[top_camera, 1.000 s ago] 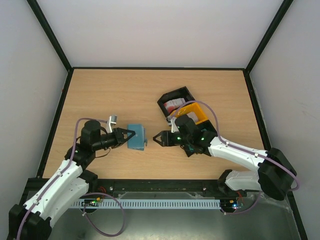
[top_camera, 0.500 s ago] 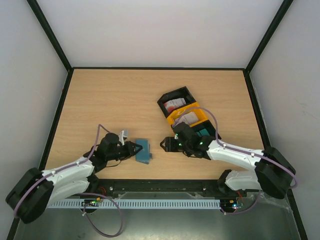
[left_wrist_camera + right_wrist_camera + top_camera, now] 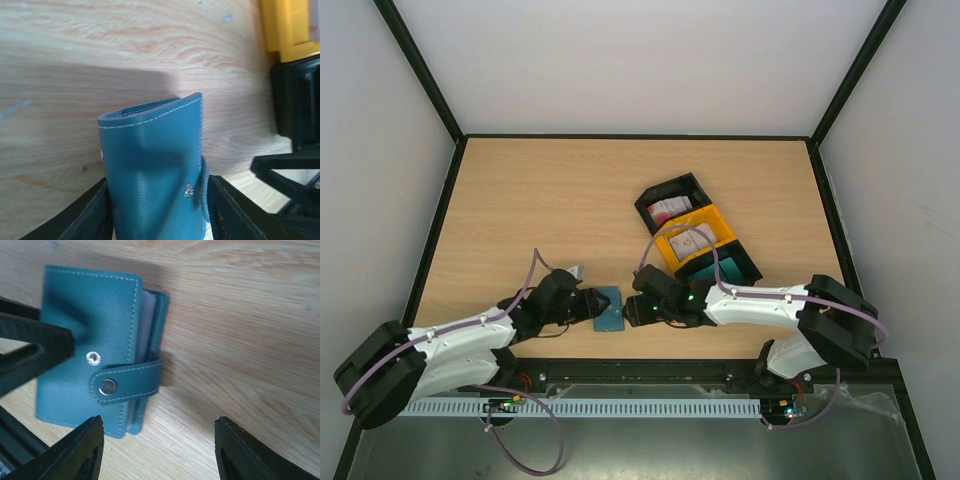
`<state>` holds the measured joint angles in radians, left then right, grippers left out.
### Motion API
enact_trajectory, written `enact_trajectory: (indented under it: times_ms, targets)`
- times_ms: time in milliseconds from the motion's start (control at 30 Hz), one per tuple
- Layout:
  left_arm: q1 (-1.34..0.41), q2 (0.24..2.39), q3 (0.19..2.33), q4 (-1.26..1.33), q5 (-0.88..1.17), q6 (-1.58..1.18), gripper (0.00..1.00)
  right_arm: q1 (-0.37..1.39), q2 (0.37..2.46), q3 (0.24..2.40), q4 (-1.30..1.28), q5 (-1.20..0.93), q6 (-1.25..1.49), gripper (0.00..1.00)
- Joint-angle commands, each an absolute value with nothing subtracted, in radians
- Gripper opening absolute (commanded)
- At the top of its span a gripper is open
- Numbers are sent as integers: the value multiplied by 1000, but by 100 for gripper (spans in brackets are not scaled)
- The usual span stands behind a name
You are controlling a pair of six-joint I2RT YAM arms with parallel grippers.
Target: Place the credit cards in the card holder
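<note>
The left gripper [image 3: 590, 305] clasped the unsnapped teal card holder [image 3: 608, 308] at the table's [image 3: 550, 200] near edge, the right gripper [image 3: 633, 308] hung spread just beside it, and 2 credit cards [image 3: 667, 209] lay apart in the black bin [image 3: 665, 187] and yellow bin [image 3: 720, 225].

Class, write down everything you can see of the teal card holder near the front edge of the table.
The card holder is a small teal, leather-like wallet with pale stitching, folded shut. A strap with a metal snap wraps its open edge, where pale inner leaves show. It is low over the wooden table, near the front edge, clamped between the left gripper's fingers. The open right gripper faces it, apparently apart.
</note>
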<state>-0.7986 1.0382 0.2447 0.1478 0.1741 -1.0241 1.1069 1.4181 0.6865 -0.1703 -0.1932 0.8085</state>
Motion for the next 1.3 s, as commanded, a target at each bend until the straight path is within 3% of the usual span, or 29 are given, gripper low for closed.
enact_trajectory:
  times_ms: [0, 500, 767, 867, 1067, 1267]
  targets:
    - [-818, 1009, 263, -25, 118, -1002, 53, 1150, 1463, 760, -230, -113, 813, 60]
    - [-845, 828, 298, -305, -47, -1116, 62, 1275, 1718, 982, -441, 151, 768, 61]
    - [-679, 718, 290, -355, 19, -1072, 62, 1314, 1807, 1128, -586, 375, 827, 59]
    - [-624, 721, 288, -345, 68, -1040, 62, 1323, 1843, 1185, -692, 434, 878, 54]
    - [-593, 742, 277, -311, 108, -1009, 62, 1325, 1877, 1247, -796, 515, 928, 34]
    - [-585, 733, 267, -302, 119, -1000, 61, 1324, 1876, 1265, -809, 515, 925, 24]
